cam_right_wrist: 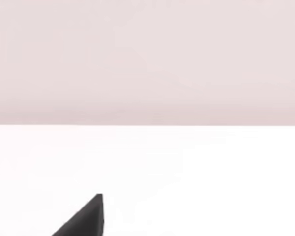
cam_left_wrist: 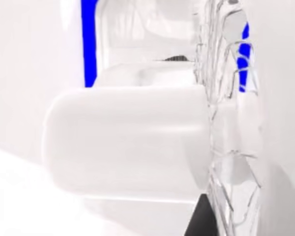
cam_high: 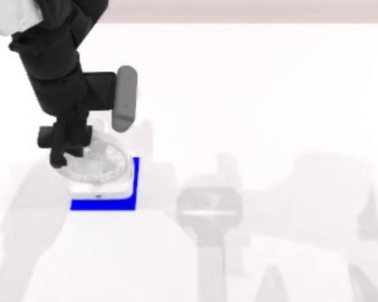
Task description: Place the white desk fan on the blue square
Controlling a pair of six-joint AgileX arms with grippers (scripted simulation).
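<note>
Left gripper [cam_high: 68, 157] over white desk fan [cam_high: 101, 165] on blue square [cam_high: 136, 182].

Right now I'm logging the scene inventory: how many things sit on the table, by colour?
White: 1, the white desk fan
Blue: 1, the blue square under the fan
Total: 2
The left end effector is at the fan.

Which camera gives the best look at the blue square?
The top view: the blue square shows there as an L-shaped strip along two edges, the white desk fan covering the rest under the left gripper. The left wrist view catches only slivers behind the fan; the right wrist view shows none.
</note>
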